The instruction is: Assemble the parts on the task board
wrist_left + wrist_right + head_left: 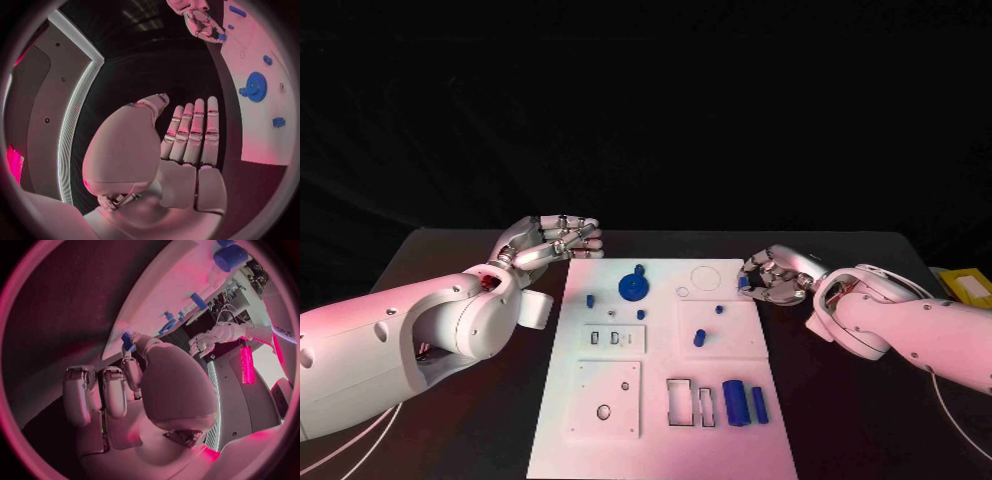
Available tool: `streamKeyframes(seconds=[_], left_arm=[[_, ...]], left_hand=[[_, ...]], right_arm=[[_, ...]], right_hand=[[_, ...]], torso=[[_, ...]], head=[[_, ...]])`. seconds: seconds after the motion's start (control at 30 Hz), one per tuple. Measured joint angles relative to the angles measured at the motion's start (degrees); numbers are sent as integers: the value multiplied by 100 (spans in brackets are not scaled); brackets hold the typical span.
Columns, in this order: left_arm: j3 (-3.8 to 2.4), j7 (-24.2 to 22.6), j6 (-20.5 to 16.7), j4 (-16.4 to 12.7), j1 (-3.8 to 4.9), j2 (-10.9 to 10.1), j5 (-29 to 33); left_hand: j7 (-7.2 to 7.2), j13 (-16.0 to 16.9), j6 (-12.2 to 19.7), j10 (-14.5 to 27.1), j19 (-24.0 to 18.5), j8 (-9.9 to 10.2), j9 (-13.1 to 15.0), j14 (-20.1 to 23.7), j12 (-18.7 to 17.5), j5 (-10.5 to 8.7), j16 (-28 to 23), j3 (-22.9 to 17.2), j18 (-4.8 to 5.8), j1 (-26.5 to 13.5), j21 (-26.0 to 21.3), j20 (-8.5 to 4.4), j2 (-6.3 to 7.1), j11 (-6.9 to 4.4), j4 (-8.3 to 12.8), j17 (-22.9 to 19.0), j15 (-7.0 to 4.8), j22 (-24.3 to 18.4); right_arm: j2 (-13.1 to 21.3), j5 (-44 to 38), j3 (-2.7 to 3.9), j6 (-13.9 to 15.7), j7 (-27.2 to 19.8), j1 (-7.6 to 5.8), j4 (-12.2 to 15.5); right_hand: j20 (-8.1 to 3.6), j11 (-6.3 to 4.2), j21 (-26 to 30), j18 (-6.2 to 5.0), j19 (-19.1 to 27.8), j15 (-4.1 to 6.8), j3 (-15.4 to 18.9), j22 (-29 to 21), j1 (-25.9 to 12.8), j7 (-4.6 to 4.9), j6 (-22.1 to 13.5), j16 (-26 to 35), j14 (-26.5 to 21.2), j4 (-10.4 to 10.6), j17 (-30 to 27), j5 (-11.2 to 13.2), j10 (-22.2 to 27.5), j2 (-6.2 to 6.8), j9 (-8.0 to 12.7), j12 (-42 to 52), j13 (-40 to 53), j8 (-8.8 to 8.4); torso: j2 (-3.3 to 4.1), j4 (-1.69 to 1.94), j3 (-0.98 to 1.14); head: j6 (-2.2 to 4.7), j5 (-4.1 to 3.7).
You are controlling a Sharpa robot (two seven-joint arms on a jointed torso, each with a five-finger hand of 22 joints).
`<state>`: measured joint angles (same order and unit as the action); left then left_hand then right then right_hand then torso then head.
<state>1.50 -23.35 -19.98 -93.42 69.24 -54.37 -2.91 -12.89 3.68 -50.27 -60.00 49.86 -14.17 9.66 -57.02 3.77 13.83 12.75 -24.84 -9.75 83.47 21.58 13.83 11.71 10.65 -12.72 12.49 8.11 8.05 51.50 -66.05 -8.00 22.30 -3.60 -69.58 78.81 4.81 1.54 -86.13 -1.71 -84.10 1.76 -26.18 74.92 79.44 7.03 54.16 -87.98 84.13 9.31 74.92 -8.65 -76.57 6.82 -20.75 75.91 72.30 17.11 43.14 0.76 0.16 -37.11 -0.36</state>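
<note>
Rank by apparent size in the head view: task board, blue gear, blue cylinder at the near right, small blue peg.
1. Task board
2. Blue cylinder
3. Blue gear
4. Small blue peg

Cylinder and gear look close; unsure.

One white task board [664,400], one blue gear [635,287], two hands, two blue cylinders [736,402] lying on their sides

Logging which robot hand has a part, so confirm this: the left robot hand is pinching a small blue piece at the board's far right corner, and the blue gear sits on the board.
Wrong robot hand. The right robot hand pinches the small blue piece at the board's far right corner, as the right wrist view shows. The left robot hand holds nothing. The blue gear does sit on the board.
</note>
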Motion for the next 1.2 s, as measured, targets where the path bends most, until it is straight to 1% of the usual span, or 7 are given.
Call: streamKeyframes(seconds=[0.2,0.53,0.67,0.77,0.97,1.07,1.2], left_arm=[[0,3,0,0,0,-5,0],[0,6,0,31,0,-9,0],[0,7,0,72,0,3,0],[0,8,0,113,0,29,0],[0,8,0,177,0,89,0],[0,8,0,196,0,107,0],[1,8,0,209,0,115,0]], left_hand=[[0,0,0,0,0,0,0,0,0,0,0,0,0,0,0,0,0,0,0,0,0,0],[0,0,0,0,0,0,-1,0,0,0,0,0,0,0,0,0,0,0,0,-1,0,0],[0,0,0,12,0,0,-1,0,0,0,0,0,0,0,0,0,0,12,0,3,0,0],[0,-1,0,21,0,0,-1,0,0,0,0,0,0,0,0,0,0,20,0,5,0,0],[0,-1,0,20,0,0,-1,0,0,0,0,0,0,0,0,0,0,20,0,4,0,1],[0,-1,0,20,0,0,-1,0,0,0,0,0,0,0,0,0,0,20,0,4,0,1],[0,-1,0,20,0,0,-2,0,0,0,0,0,0,0,0,0,0,20,0,4,0,1]], right_arm=[[42,9,0,186,-4,-2,148],[92,-72,6,581,524,-87,1163],[-89,-217,8,691,864,-121,1473],[-381,-374,6,729,1114,-131,1648],[-900,-678,-29,732,1495,-108,1705],[-1123,-828,-53,723,1658,-58,1677],[-1359,-1013,-72,713,1841,19,1610]], right_hand=[[-34,-21,0,0,8,21,-24,0,-4,0,0,0,-21,-24,0,-36,-21,-59,1,0,8,1],[-41,-21,0,0,0,20,-78,-1,-32,-10,-10,0,-21,-80,0,-101,-21,-106,17,-24,-51,1],[-41,1,0,0,0,20,-78,-1,-41,-11,-11,0,-21,-81,0,-101,1,-126,17,-25,-51,1],[-41,1,0,0,0,20,-77,-1,-40,-12,-13,0,-21,-82,-1,-100,1,-126,17,-25,-57,1],[-41,1,0,0,0,20,-71,3,-40,-21,-22,0,-21,-88,-1,-100,1,-126,17,-25,-57,1],[-41,1,0,0,0,20,-71,3,-40,-22,-22,0,-21,-88,-1,-98,1,-126,17,-25,-57,1],[-41,1,0,0,0,20,-71,3,-40,-23,-24,0,-21,-88,-1,-96,1,-125,18,-25,-57,1]], torso=[[0,-3,-2],[-9,-20,-2],[-18,-21,-6],[-27,-26,-10],[-54,-32,-24],[-67,-32,-36],[-77,-32,-49]], head=[[-11,13],[-32,55],[-63,74],[-92,102],[-163,160],[-208,200],[-232,243]])
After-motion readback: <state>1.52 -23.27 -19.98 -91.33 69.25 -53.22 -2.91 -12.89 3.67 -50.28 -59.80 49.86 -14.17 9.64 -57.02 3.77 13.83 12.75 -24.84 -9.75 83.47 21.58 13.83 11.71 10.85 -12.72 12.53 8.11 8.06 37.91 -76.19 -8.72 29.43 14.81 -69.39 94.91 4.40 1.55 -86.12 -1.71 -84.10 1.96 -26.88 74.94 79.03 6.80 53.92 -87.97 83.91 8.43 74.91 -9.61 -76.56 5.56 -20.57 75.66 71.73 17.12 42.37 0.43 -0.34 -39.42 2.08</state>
